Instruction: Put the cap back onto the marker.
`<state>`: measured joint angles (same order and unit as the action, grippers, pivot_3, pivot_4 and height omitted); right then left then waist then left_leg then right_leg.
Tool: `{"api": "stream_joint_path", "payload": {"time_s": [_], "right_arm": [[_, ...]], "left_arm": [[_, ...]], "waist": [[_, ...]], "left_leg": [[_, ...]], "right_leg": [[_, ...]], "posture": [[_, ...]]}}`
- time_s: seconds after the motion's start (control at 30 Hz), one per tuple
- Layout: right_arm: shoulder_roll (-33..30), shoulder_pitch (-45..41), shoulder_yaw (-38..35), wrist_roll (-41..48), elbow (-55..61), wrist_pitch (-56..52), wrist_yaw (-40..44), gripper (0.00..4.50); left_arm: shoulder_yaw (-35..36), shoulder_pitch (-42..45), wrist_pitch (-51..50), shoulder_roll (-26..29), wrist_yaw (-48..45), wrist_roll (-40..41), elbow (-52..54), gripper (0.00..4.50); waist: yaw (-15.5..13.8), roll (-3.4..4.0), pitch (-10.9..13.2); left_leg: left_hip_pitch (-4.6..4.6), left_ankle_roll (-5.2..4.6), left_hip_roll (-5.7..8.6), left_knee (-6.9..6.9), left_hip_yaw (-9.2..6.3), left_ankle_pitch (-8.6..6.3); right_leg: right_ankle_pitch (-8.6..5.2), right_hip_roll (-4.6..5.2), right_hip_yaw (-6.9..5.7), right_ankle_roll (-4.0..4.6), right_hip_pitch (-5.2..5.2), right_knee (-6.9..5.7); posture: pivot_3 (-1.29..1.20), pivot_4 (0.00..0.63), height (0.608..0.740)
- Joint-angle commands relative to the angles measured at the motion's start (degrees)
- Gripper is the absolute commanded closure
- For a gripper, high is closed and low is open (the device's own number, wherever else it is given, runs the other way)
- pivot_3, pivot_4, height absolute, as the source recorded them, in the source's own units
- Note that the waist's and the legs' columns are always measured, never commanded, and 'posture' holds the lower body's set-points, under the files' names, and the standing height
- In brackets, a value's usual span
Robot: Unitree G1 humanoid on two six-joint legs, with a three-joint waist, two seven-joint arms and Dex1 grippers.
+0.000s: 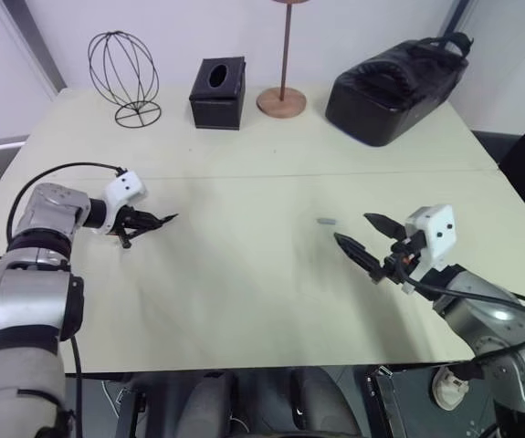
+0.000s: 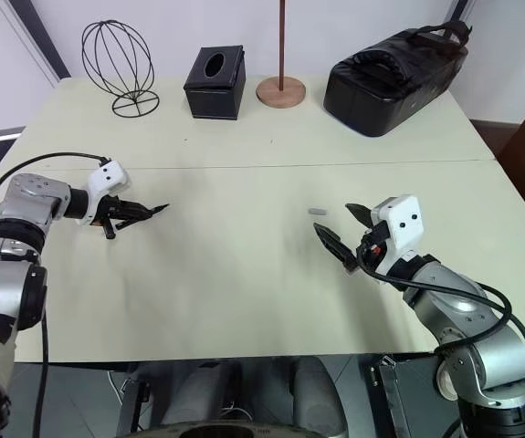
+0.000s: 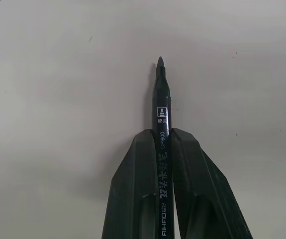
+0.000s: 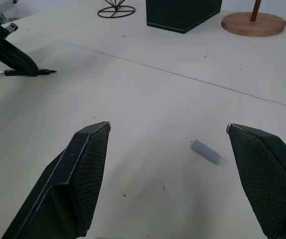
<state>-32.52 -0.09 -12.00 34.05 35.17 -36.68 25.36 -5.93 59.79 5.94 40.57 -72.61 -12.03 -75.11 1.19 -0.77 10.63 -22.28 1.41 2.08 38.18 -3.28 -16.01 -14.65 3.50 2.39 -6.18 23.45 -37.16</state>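
The marker [image 3: 161, 129], a thin black pen with white print, is clamped lengthwise between the fingers of my left gripper [image 1: 155, 221], which is shut on it. Its bare pointed tip [image 3: 159, 60] sticks out past the fingertips, just above the table at the left. The cap [image 1: 326, 221], a tiny light-grey cylinder, lies flat on the table right of centre. My right gripper [image 1: 351, 228] hovers just in front of the cap with its fingers wide open and nothing between them. The right wrist view shows the cap [image 4: 206, 152] lying between and a little beyond those fingers.
Along the back of the beige table [image 1: 244, 301] stand a wire globe [image 1: 123, 78], a black tissue box [image 1: 217, 93], a round wooden stand base [image 1: 281, 100] with a pole, and a black bag [image 1: 397, 87]. A seam [image 1: 289, 173] crosses the tabletop.
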Motion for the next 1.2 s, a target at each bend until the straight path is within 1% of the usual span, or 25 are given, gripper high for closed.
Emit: {"api": "stream_joint_path", "payload": {"time_s": [0.03,0.1,0.17,0.23,0.33,0.47,0.5,0.53,0.63,0.7,0.8,0.93,1.2], "right_arm": [[-0.14,-2.42,-1.35,-1.93,-3.39,3.92,0.93,0.61],[-1.36,-4.44,-1.49,-4.79,-9.70,8.63,3.70,0.61],[-2.92,-6.35,0.08,-8.41,-16.70,14.38,7.66,0.61],[-3.68,-8.28,1.95,-10.55,-22.23,18.42,11.23,0.61],[-4.00,-12.03,4.23,-12.29,-29.46,22.15,16.10,0.61],[-4.95,-16.70,6.03,-14.16,-38.63,26.51,22.08,0.61],[-5.15,-17.92,6.34,-14.69,-41.45,27.88,23.52,0.61],[-5.37,-19.23,6.72,-15.33,-44.46,29.31,24.94,0.61],[-5.11,-23.90,8.19,-17.51,-53.23,33.76,28.52,0.61],[-4.41,-26.55,9.02,-18.56,-57.73,36.28,30.42,0.61],[-3.14,-29.33,9.94,-19.63,-62.50,39.04,31.98,0.61],[-1.39,-32.08,10.66,-20.77,-67.64,41.71,33.42,0.61],[1.09,-35.70,11.83,-23.14,-77.38,45.87,36.07,0.61]], "left_arm": [[-0.55,-1.19,1.60,0.72,-1.11,-0.90,-0.84,4.49],[2.32,0.73,4.68,-1.58,-2.13,2.81,1.02,4.49],[4.92,2.03,5.53,-4.15,-5.31,6.79,3.39,4.49],[6.95,2.02,3.84,-6.23,-8.95,10.15,5.77,4.49],[8.83,-0.54,-0.67,-9.03,-12.89,14.76,12.05,4.49],[8.98,-9.97,-6.90,-11.33,-13.15,20.31,29.45,4.49],[9.14,-13.13,-9.50,-11.99,-12.00,22.14,35.95,4.49],[9.22,-16.79,-12.88,-12.86,-10.24,24.10,43.48,4.49],[9.13,-25.66,-20.53,-15.21,-4.03,28.65,61.57,4.49],[9.13,-29.21,-23.13,-16.68,0.44,30.08,68.54,4.49],[8.91,-31.92,-25.78,-17.90,5.12,31.48,73.13,4.49],[8.01,-34.36,-27.88,-17.57,8.06,32.88,76.06,4.49],[7.86,-38.57,-31.91,-14.18,9.74,36.43,80.90,4.49]], "waist": [[0.00,0.00,0.00],[-0.16,-0.02,0.01],[-0.84,-0.05,0.03],[-1.39,-0.11,0.06],[-1.13,-0.14,0.08],[0.17,-0.07,0.07],[0.57,-0.07,0.08],[1.09,-0.06,0.08],[1.34,-0.05,0.11],[1.21,-0.05,0.12],[0.96,-0.04,0.11],[0.86,-0.02,0.11],[0.90,0.00,0.11]], "left_leg": [[0.00,0.00,0.00,0.00,0.00,0.00],[0.00,0.00,0.01,0.01,0.01,0.00],[-0.03,0.00,0.02,0.02,0.02,0.00],[-0.15,0.00,0.04,0.09,0.00,0.01],[-0.17,0.00,0.06,0.10,0.01,0.00],[-0.15,-0.01,-0.01,0.03,0.05,0.00],[-0.14,0.00,-0.04,0.02,0.05,0.00],[-0.15,0.00,-0.07,0.00,0.04,0.00],[-0.17,0.00,-0.10,-0.02,0.01,0.00],[-0.16,0.00,-0.08,-0.01,0.03,0.00],[-0.14,0.01,-0.08,-0.01,-0.01,0.01],[-0.12,0.03,-0.06,-0.01,-0.01,0.02],[-0.12,0.05,-0.04,-0.03,0.00,0.02]], "right_leg": [[0.00,0.00,0.00,0.00,0.00,0.00],[0.00,0.00,0.00,0.00,0.00,0.00],[0.00,0.04,0.00,0.00,0.00,0.01],[0.00,0.10,-0.10,-0.01,0.01,0.04],[0.01,0.09,-0.07,-0.01,0.03,0.07],[0.00,0.07,0.04,-0.01,0.11,0.06],[0.00,0.06,0.06,0.00,0.12,0.04],[0.00,0.03,0.07,0.00,0.16,0.04],[0.00,0.06,0.08,0.00,0.19,0.04],[0.00,0.10,0.11,0.00,0.18,0.02],[0.01,0.10,0.08,0.00,0.16,0.00],[0.01,0.11,0.08,0.01,0.14,0.02],[0.01,0.13,0.08,0.01,0.14,0.06]], "posture": [[0.00,0.150,0.740],[0.00,0.150,0.740],[0.00,0.150,0.740],[0.00,0.150,0.740],[0.00,0.150,0.740],[0.00,0.150,0.740],[0.00,0.150,0.740],[0.00,0.150,0.740],[0.00,0.150,0.740],[0.00,0.150,0.740],[0.00,0.150,0.740],[0.00,0.150,0.740],[0.00,0.150,0.740]]}}
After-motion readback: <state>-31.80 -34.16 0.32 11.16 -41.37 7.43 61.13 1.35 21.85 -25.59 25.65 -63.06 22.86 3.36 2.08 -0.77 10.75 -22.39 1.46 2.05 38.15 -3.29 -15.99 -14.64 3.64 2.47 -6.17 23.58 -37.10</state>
